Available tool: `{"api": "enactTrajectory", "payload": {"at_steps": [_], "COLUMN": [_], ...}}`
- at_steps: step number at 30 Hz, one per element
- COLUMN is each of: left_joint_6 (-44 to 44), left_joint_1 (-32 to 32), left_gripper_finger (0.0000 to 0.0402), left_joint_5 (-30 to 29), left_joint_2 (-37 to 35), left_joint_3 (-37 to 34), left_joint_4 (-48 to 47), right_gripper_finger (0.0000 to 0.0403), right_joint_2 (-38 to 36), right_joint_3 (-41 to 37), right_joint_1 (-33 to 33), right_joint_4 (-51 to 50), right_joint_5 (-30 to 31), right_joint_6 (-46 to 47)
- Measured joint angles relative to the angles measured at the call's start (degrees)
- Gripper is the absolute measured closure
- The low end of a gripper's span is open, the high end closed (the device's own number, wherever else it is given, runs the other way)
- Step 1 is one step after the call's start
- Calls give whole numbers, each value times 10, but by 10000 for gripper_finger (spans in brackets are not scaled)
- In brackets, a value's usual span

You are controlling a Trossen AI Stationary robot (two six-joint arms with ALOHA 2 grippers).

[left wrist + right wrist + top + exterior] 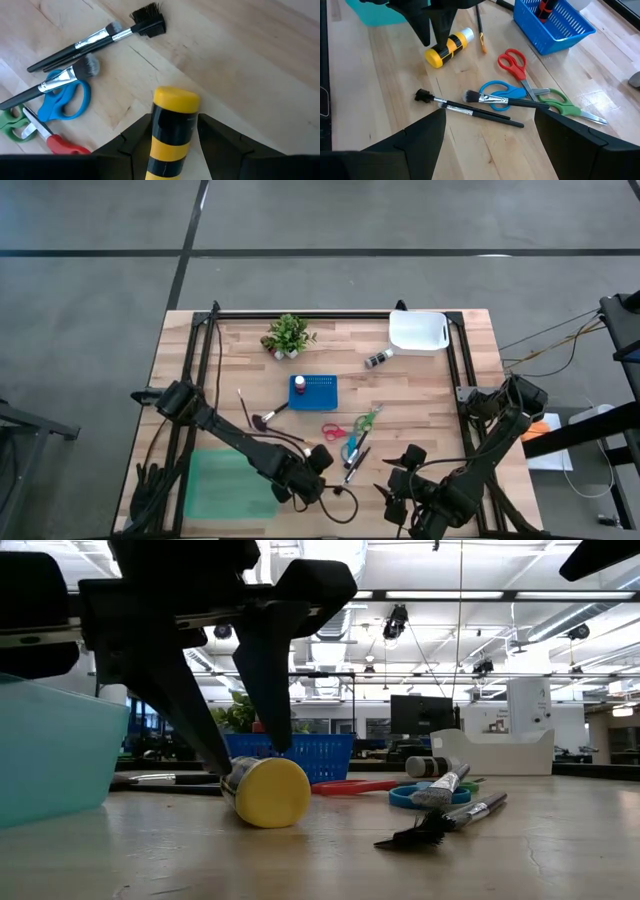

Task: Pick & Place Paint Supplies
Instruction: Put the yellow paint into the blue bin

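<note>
My left end effector [172,145] straddled the yellow-capped paint bottle [171,131] lying on the table [260,75], seemingly clamping it; my right end effector [490,137] stood spread.

high: straight down, far; low: tabletop level, near; wrists: close; low and wrists share yellow-capped bottle [268,792]

A large open lab or workshop hall: the low view shows a high ceiling with strip lights [560,595] across the upper right, hanging cables and a dark monitor [417,715] at centre right. From above, a wooden bench [420,395] stands on bare grey concrete floor [90,310].
</note>
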Motion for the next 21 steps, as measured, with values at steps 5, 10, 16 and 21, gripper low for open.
{"api": "enactTrajectory", "payload": {"at_steps": [5, 10, 16, 21], "left_joint_6": [4, -8, -18, -10], "left_joint_1": [2, 2, 2, 1], "left_gripper_finger": [238, 238, 238, 238], "left_joint_5": [-10, -14, -10, -8], "left_joint_2": [3, 6, 5, 5], "left_joint_3": [1, 17, 27, 29], "left_joint_4": [-2, -3, -4, -2], "right_gripper_finger": [98, 98, 98, 98], "right_joint_2": [0, 0, 0, 0], "right_joint_3": [0, 0, 0, 0], "right_joint_1": [0, 0, 0, 0], "right_joint_4": [0, 1, 1, 2], "right_joint_5": [0, 0, 0, 0], "right_joint_6": [-1, -1, -1, -1]}}
